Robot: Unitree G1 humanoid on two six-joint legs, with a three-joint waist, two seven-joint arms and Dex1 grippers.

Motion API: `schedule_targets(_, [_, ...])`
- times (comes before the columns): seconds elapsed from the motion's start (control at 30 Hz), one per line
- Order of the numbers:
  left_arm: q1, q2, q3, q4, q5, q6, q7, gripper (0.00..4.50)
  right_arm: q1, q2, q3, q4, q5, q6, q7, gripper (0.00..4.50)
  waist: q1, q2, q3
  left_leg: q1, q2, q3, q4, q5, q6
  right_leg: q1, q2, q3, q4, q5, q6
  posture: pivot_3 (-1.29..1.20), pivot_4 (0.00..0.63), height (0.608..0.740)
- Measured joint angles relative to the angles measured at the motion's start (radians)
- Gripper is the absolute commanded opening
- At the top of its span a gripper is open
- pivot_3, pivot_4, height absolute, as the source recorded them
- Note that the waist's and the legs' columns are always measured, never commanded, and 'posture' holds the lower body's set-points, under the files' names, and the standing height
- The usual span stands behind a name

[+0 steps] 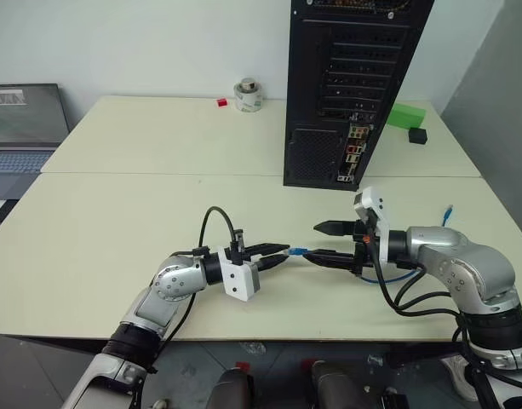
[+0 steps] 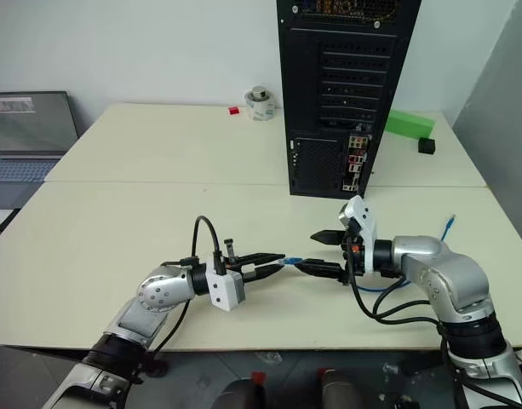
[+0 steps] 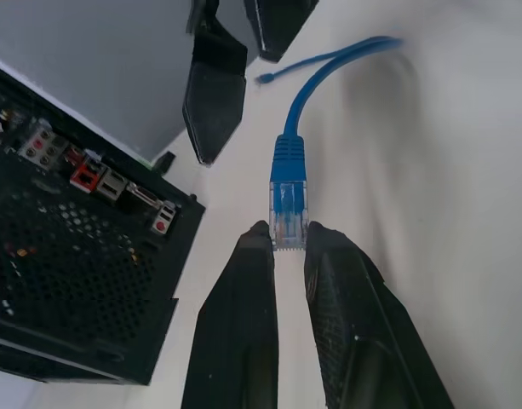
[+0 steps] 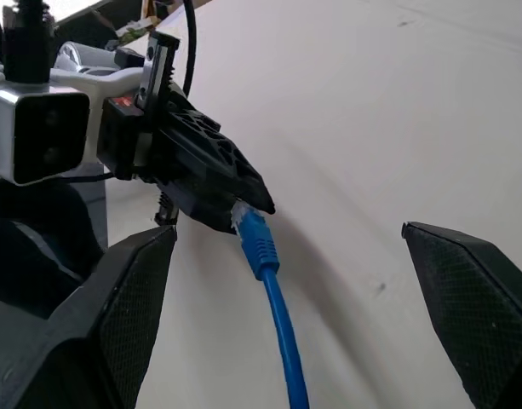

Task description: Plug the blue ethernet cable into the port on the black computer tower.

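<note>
The black computer tower stands at the back of the table, its rear panel facing me, with the port in the coloured connector strip low on its right side. My left gripper is shut on the clear plug of the blue ethernet cable, held above the table and pointing right; the left wrist view shows the plug pinched between the fingertips. My right gripper is open and faces it, its fingers spread on either side of the cable. The cable's far end lies on the table at the right.
A grey laptop sits at the far left. A tape roll and a small red piece lie at the back. A green block and a small black box sit to the right of the tower.
</note>
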Motion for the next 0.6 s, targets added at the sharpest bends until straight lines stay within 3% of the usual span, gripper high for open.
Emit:
schedule_targets(0.4, [-0.033, 0.011, 0.002, 0.067, 0.152, -0.111, 0.17, 0.24, -0.032, 0.017, 0.008, 0.025, 0.044, 0.072, -0.038, 4.5, -0.001, 0.0, 0.0, 0.0, 0.0, 0.0, 0.0, 0.0, 0.0, 0.0, 0.0, -0.001, 0.0, 0.0, 0.0, 0.0, 0.15, 0.74])
schedule_targets(0.6, [-0.033, 0.012, 0.0, 0.067, 0.172, -0.121, 0.21, 0.24, -0.041, 0.019, 0.016, 0.049, 0.042, 0.071, -0.053, 3.05, -0.001, 0.0, 0.0, 0.0, 0.0, 0.0, 0.0, 0.0, 0.0, 0.0, 0.0, -0.001, 0.0, 0.0, 0.0, 0.0, 0.15, 0.74])
